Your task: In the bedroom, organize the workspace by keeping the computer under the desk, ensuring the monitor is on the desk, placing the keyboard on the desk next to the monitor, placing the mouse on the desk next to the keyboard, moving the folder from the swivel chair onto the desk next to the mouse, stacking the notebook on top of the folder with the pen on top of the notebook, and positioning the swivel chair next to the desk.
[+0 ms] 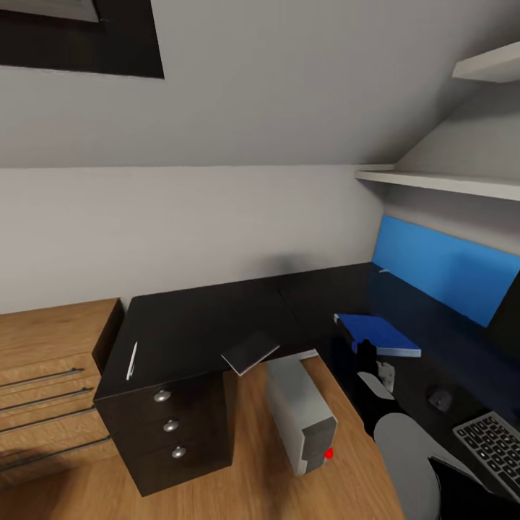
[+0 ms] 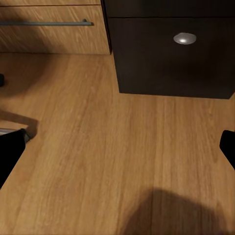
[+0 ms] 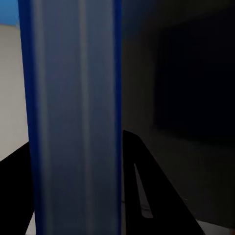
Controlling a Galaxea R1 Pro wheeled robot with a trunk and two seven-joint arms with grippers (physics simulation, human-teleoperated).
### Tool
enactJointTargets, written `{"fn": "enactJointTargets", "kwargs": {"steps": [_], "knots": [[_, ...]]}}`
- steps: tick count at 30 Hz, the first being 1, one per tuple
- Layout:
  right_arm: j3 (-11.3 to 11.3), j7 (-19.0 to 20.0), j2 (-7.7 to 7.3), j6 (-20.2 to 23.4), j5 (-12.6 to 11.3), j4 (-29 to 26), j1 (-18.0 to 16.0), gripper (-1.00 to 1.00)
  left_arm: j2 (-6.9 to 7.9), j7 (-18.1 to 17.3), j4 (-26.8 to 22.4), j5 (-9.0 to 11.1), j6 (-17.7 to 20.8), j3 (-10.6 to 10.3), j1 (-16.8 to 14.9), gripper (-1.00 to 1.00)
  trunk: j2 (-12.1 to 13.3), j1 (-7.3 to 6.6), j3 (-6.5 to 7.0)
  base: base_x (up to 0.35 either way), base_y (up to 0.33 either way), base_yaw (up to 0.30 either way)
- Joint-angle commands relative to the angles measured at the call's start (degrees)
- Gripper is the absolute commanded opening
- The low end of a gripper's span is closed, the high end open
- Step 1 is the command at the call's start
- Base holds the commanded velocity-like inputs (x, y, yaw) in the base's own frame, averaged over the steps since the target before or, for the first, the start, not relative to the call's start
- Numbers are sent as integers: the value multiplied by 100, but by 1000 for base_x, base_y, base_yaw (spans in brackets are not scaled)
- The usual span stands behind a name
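R gripper (image 1: pixel 368 352) grips the near edge of folder (image 1: pixel 377 334); in the R wrist view fingers (image 3: pixel 147 191) flank its edge, so it's clamped on. Folder is held just above desk (image 1: pixel 217 318), mouse (image 1: pixel 439 398) at 5 o'clock from it, keyboard (image 1: pixel 495 440) beyond; L gripper (image 2: pixel 117 147) spread wide over floor. Risk: notebook (image 1: pixel 250 352) overhangs desk edge above computer (image 1: pixel 300 415), any nudge tips it off; folder is well apart from mouse, moving it closer could shove mouse.

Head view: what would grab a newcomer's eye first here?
Probably the bright blue folder held just above the black desk, in front of the blue back panel. Next, the grey notebook jutting over the desk's front edge, above the computer standing on the wooden floor.
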Motion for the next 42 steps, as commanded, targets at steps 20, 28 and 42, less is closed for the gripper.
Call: {"fn": "enactJointTargets", "kwargs": {"steps": [20, 28, 42], "knots": [[-93, 601, -1, -13, -92, -21, -5, -100, -15, 7, -3, 12, -28, -52, -3, 100, -807, 440, -366, 0, 0, -59], [-33, 1297, -2, 1, -15, -23, -5, -100, -18, 2, -3, 13, -24, -56, -3, 100, -1128, 616, -509, 0, 0, -3], [-12, 1583, -11, 10, 39, 4, -5, -100, -18, -6, -1, 13, -24, -56, -3, 100, -1690, 923, -761, 0, 0, 0]]}}
